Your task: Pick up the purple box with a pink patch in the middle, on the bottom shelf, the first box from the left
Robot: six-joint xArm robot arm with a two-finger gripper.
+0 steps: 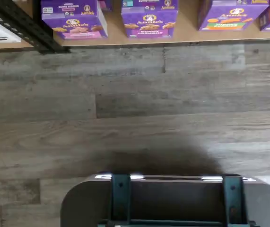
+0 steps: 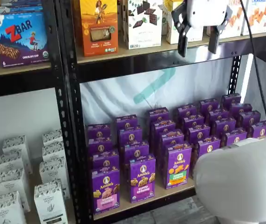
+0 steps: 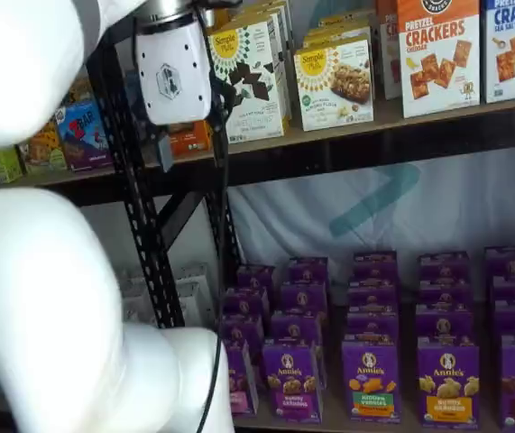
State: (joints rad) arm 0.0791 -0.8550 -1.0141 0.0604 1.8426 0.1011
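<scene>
Purple box [image 2: 105,189] with the pink band sits upright at the front left end of the bottom shelf [image 2: 142,201], a tan wooden board in a black perforated metal rack. It's a matte cardboard carton with a round white bunny logo, and the wrist view shows it too [image 1: 74,20], beyond grey wood-grain flooring. My pincer [image 2: 198,45] hangs way up by the higher shelf, black fingers plainly apart with nothing between them, well clear of the box.
</scene>
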